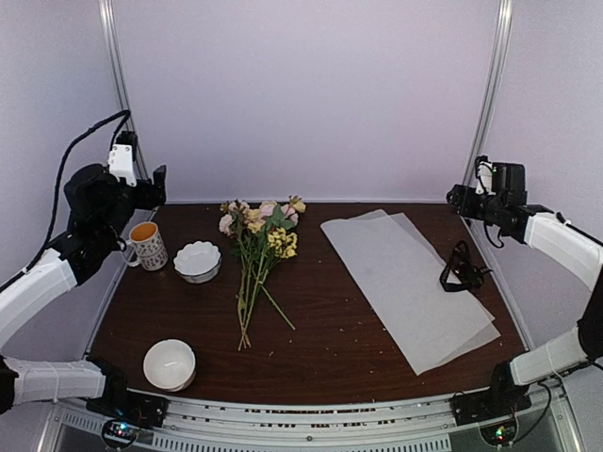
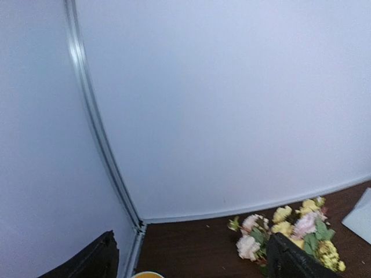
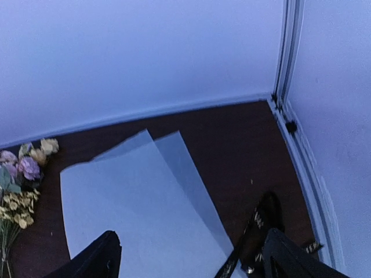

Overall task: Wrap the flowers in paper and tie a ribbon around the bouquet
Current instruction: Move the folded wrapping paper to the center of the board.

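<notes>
The left arm is raised at the back left corner. Its left hand [image 1: 158, 185] hangs in the air above a white patterned mug with an orange inside [image 1: 148, 245] and points toward the back wall. In its wrist view the two black fingers [image 2: 93, 263] stand wide apart with nothing between them. The right arm is lifted in the same way at the back right. Its right hand [image 1: 455, 198] is high over the desk's far right edge, also spread wide and holding nothing, as the dark fingers [image 3: 95, 260] show in the right wrist view.

On the dark brown wooden desk [image 1: 330, 344], the bunch of pale pink and yellow flowers on thin green stems [image 1: 259, 250] lies loose near the middle, blooms toward the back and stems toward the arms. To its right lies the large frosted white sheet of paper [image 1: 405, 282], flat and set at a slant, with a second edge showing slightly offset beneath it. The narrow black ribbon with pale lettering [image 1: 462, 268] sits in a loose heap across the paper's right edge, well apart from the flowers. A scalloped white bowl [image 1: 198, 261] stands between the mug and the flowers, and a plain white bowl [image 1: 170, 364] stands near the front left. Pale lilac walls with slim metal posts [image 1: 495, 85] enclose the desk.
</notes>
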